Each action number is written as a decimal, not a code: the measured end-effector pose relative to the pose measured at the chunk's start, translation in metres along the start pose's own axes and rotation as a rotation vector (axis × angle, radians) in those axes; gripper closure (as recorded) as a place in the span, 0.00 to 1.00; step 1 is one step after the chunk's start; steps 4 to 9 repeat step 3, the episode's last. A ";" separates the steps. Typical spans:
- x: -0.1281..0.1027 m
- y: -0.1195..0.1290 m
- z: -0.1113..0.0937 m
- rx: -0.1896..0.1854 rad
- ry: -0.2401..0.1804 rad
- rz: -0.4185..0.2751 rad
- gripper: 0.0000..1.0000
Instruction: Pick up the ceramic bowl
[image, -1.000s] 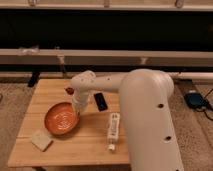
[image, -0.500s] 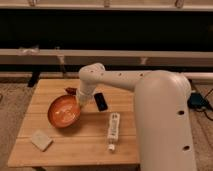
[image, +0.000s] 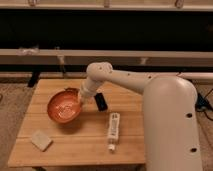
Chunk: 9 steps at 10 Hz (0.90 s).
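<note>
The round glossy orange-red ceramic bowl (image: 64, 105) sits tilted above the wooden table (image: 75, 142). The gripper (image: 81, 100) pinches its right rim. With such an edge grip, I think the bowl may slip and fall.

Glossy ceramic bowl (image: 64, 105) w/ gripper (image: 80, 100) at rim, on matt wood table (image: 75, 145); arm (image: 150, 95) prob. smooth plastic.

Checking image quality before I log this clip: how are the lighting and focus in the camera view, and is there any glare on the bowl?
Camera view: warm, dim light with a dark band behind the table; the whole frame is soft. The bowl shows faint highlights inside, no strong glare, and casts a shadow on the table beneath. The gripper at the bowl's right rim is blurred.
</note>
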 end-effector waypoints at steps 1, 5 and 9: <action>0.000 -0.001 -0.001 -0.002 -0.001 0.001 1.00; 0.000 0.002 0.001 -0.004 0.002 -0.003 1.00; 0.000 0.002 0.001 -0.004 0.002 -0.003 1.00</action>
